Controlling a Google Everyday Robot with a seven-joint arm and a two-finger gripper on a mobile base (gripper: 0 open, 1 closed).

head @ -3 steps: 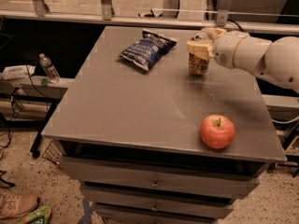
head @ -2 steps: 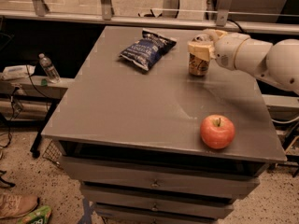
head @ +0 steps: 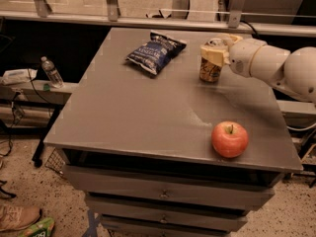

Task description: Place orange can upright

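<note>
Orange can upright in cream gripper

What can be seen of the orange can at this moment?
The orange can is a small orange-gold metal drink can with dark markings and a silvery top. It stands upright near the far right of the grey table, its base on or just at the surface. The gripper clasps its upper part from the right, hiding much of that part. Nothing else touches it.

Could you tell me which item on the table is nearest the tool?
The orange can, upright, with the tool at its top; the chip bag and apple sit apart.
</note>
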